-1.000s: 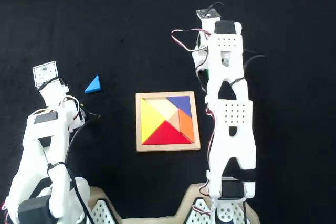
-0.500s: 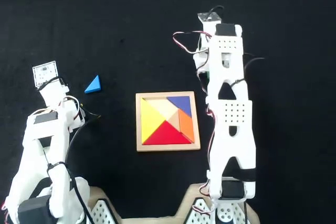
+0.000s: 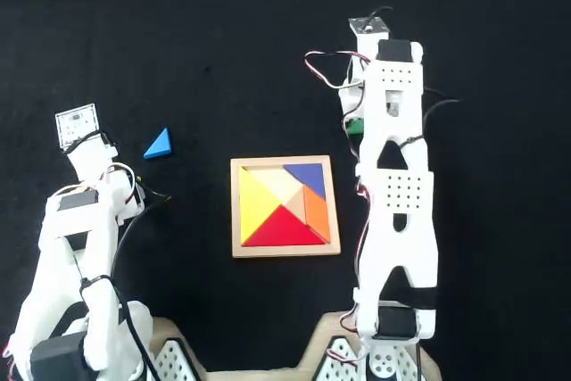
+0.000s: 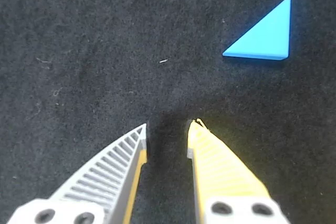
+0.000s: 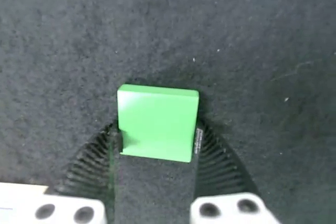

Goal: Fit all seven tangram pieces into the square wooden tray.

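Note:
The square wooden tray (image 3: pixel 236 252) lies mid-table and holds several pieces: yellow, red, orange, dark blue and a pale one. A light blue triangle (image 3: pixel 159 144) lies flat on the black cloth to the tray's left, also seen as the blue triangle (image 4: pixel 264 37) ahead of my left gripper (image 4: pixel 168 128). That gripper is open, with nothing between its fingers, just above the cloth. My right gripper (image 5: pixel 157 129) is shut on a green square (image 5: pixel 156 121). The green square (image 3: pixel 355 126) peeks out beside the right arm (image 3: pixel 393 176), beyond the tray's far right corner.
Black cloth covers the whole table. The left arm (image 3: pixel 85 202) stands at the near left, with a white tag board (image 3: pixel 76 126) at its wrist. Cables loop off the right arm's wrist (image 3: pixel 326 64).
The right arm has shifted a little to the right with the green square in its gripper. The left arm, the blue triangle and the tray have not moved.

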